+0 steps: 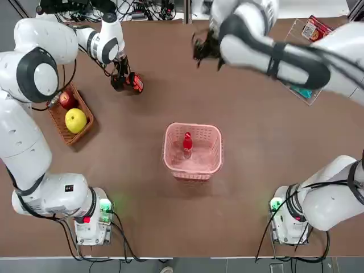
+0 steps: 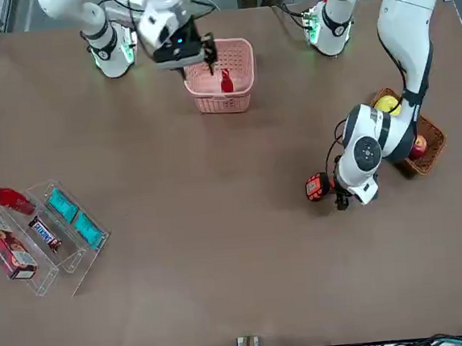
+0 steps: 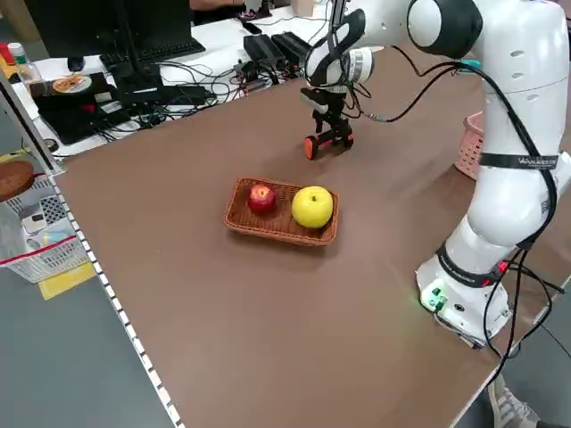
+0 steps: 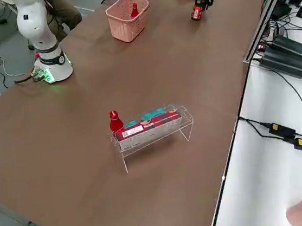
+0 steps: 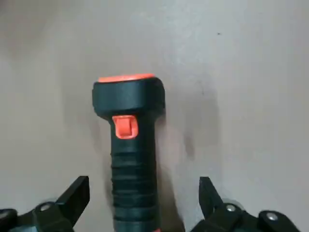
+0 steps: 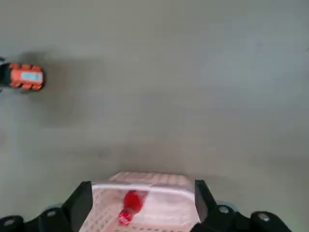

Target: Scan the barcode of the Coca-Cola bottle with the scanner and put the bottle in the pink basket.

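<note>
The right end effector (image 1: 207, 50) hangs high over the counter (image 1: 256, 148), fingers apart and empty — the Coca-Cola bottle (image 1: 187, 143) sits in the pink basket (image 1: 193, 149). The left end effector (image 5: 144, 203), bent low, straddles the scanner (image 5: 128, 145) with fingers spread wide — not touching it.

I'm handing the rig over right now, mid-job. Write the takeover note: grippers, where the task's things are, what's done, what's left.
Left gripper: open, low over the scanner, which lies on the table; not gripped.
Right gripper: open, empty, raised above the pink basket.
Coca-Cola bottle: inside the pink basket.
A look-alike bottle stands by the clear snack rack.
Done: bottle is in the basket, scanner is put down.
Left: apparently only pulling both arms clear.
</note>
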Tool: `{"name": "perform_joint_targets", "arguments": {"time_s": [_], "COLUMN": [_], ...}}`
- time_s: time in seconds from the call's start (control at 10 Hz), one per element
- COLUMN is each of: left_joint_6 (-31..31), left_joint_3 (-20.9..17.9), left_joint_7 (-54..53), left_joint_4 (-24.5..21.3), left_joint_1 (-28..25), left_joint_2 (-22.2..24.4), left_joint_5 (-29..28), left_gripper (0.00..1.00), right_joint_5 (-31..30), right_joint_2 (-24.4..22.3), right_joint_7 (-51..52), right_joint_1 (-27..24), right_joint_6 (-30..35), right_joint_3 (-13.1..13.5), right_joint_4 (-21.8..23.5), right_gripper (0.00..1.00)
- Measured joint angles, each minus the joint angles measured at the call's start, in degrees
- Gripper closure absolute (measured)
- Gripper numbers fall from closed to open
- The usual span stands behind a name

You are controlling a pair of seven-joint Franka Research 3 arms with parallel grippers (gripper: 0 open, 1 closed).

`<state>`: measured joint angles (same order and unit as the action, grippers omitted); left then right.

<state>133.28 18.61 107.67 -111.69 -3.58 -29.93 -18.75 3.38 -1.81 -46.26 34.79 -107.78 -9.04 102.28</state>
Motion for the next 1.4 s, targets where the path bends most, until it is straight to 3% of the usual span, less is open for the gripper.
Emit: {"name": "perform_joint_targets", "arguments": {"time_s": [0.4, 0.7, 1.2, 1.4], "left_joint_6": [-1.9, -3.2, -12.9, -17.6], "left_joint_3": [0.0, -1.3, -5.7, -5.7], "left_joint_7": [-6.7, -30.5, -88.4, -98.1], "left_joint_4": [0.7, 1.6, 12.3, 15.2], "left_joint_1": [-0.1, -4.4, -16.6, -19.4], "left_joint_2": [3.6, 9.7, 14.9, 15.7], "left_joint_5": [-3.2, -4.1, 15.1, 16.7], "left_gripper": [0.0, 0.0, 0.0, 0.0], "right_joint_5": [0.0, -0.1, -0.6, -2.8], "right_joint_2": [0.2, 0.3, 0.0, 0.0], "right_joint_7": [17.4, 26.6, 36.0, 36.4], "right_joint_1": [-17.5, -21.4, -31.0, -31.4], "right_joint_6": [7.5, 8.7, 18.1, 20.2], "right_joint_3": [2.0, 8.5, 9.1, 9.0], "right_joint_4": [-5.0, -6.7, -14.8, -16.0], "right_gripper": [0.01, 0.01, 0.01, 0.01]}}
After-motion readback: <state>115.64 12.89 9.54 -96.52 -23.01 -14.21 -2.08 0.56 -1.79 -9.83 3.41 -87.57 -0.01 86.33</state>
